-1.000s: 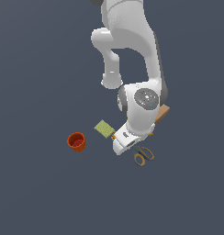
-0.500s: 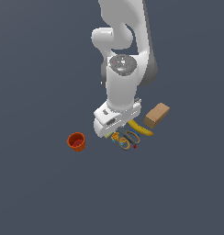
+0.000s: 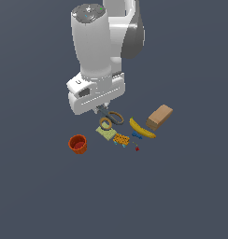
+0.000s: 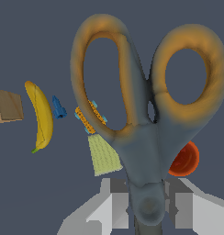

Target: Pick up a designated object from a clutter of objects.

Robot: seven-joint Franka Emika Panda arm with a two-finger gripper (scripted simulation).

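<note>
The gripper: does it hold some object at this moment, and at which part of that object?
Yes. The gripper holds the scissors, its fingers closed on either side of the pivot area just below the orange ring handles; the blades are out of view.

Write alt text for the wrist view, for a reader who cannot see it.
A pair of scissors with orange ring handles fills the frame, clamped at its pivot between the gripper fingers. Behind it lie a banana, a tan box, a green sponge and a red cup.

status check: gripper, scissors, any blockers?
Gripper shut on scissors near the pivot. Scissors hang off the floor, ring handles outward. Cup, sponge, banana lie below, apart.
</note>
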